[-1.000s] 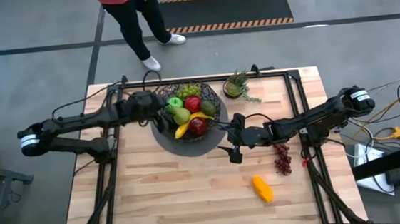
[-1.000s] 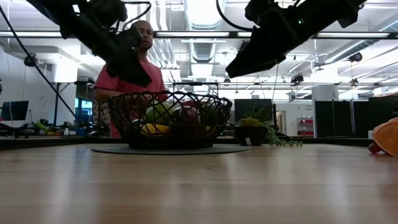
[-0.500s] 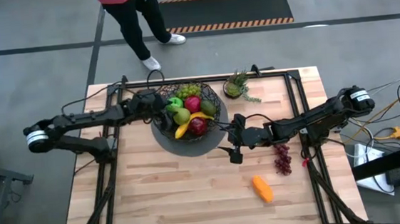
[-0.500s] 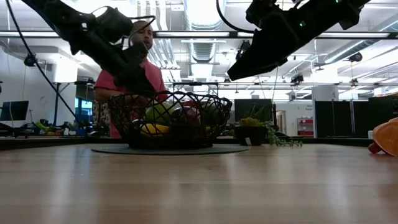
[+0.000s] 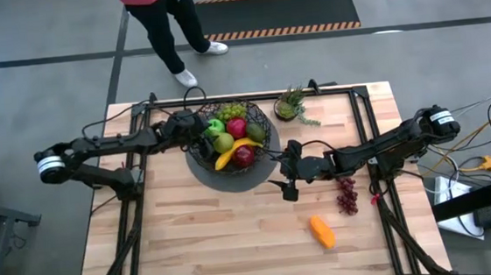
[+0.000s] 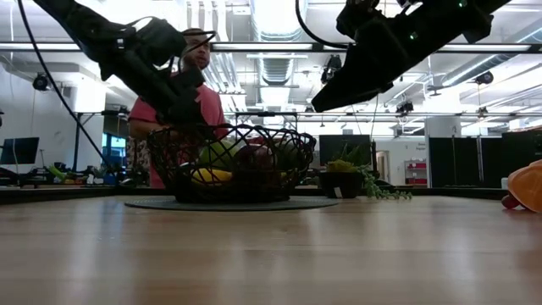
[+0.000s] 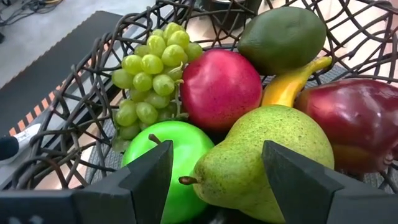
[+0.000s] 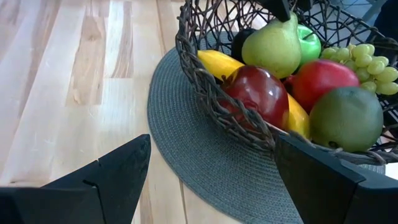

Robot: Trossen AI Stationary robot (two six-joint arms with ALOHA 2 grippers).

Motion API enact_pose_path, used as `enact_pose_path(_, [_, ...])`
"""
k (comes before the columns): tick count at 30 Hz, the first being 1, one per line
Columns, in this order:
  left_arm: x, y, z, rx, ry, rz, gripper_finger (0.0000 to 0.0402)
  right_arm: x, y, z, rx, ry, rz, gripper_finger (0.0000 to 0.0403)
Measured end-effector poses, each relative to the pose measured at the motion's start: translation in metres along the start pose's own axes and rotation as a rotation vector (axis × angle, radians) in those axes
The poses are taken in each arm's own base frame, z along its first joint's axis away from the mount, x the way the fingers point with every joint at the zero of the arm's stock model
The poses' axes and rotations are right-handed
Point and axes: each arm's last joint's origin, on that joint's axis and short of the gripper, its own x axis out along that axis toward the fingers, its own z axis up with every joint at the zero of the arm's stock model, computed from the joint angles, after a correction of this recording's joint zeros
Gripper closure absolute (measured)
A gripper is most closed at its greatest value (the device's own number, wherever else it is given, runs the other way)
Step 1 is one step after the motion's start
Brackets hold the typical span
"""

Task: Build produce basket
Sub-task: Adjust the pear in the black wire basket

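The black wire basket [image 5: 262, 129] stands on a round grey mat in the far middle of the table. It holds a green pear [image 7: 267, 149], a green apple [image 7: 165, 155], red apples [image 7: 221, 87], green grapes [image 7: 149, 68], an avocado [image 7: 283, 37] and a banana [image 7: 289, 84]. My left gripper [image 5: 199, 132] hovers open over the basket's left rim, its fingers on either side of the pear's stem end and apart from it. My right gripper [image 5: 285, 176] hangs open above the table, just right of the basket. Purple grapes [image 5: 347, 195] and an orange piece [image 5: 322, 232] lie on the table.
A small potted green plant [image 5: 290, 106] stands near the far edge, right of the basket. A person in a red top [image 6: 174, 102] stands beyond the far edge. Bare wood covers the near half of the table [image 5: 209, 237]. Metal frame rails run along both sides.
My left gripper has drawn back a little toward the table's far edge and sunk slightly over the basket's left rim, staying open. The fruit in the basket has kept its place. My right arm has stayed still.
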Motion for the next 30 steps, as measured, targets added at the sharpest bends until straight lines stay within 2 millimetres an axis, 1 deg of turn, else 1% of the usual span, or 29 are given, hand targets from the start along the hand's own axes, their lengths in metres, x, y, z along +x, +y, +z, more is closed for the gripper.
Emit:
enact_pose_path(4, [0.0, -0.001, -0.003, -0.008, 0.003, -0.002, 0.0179, 0.0, 0.0, -0.001, 0.004, -0.009, 0.001, 0.0078])
enact_pose_path(7, [-0.001, -0.001, -0.006, -0.018, 0.008, -0.002, 0.0208, 0.0, 0.0, -0.001, 0.007, -0.009, 0.001, 0.0078])
enact_pose_path(11, [-0.003, 0.0, -0.007, -0.017, 0.008, -0.003, 0.0275, 0.0, 0.0, -0.001, 0.012, -0.009, 0.001, 0.0078])
enact_pose_path(16, [-0.008, 0.0, -0.004, -0.01, -0.009, -0.002, 0.0379, 0.0, 0.0, 0.0, 0.023, -0.022, 0.001, 0.0078])
enact_pose_path(17, [-0.009, 0.0, -0.003, -0.011, -0.013, -0.003, 0.039, 0.0, 0.0, 0.0, 0.023, -0.024, 0.002, 0.0078])
enact_pose_path(26, [-0.026, -0.006, 0.007, 0.026, -0.109, -0.03, 0.04, 0.0, 0.0, 0.002, 0.028, -0.037, 0.002, 0.0078])
enact_pose_path(30, [-0.028, -0.01, 0.013, 0.042, -0.17, -0.044, 0.0401, 0.0, 0.0, 0.003, 0.032, -0.053, 0.003, 0.0078])
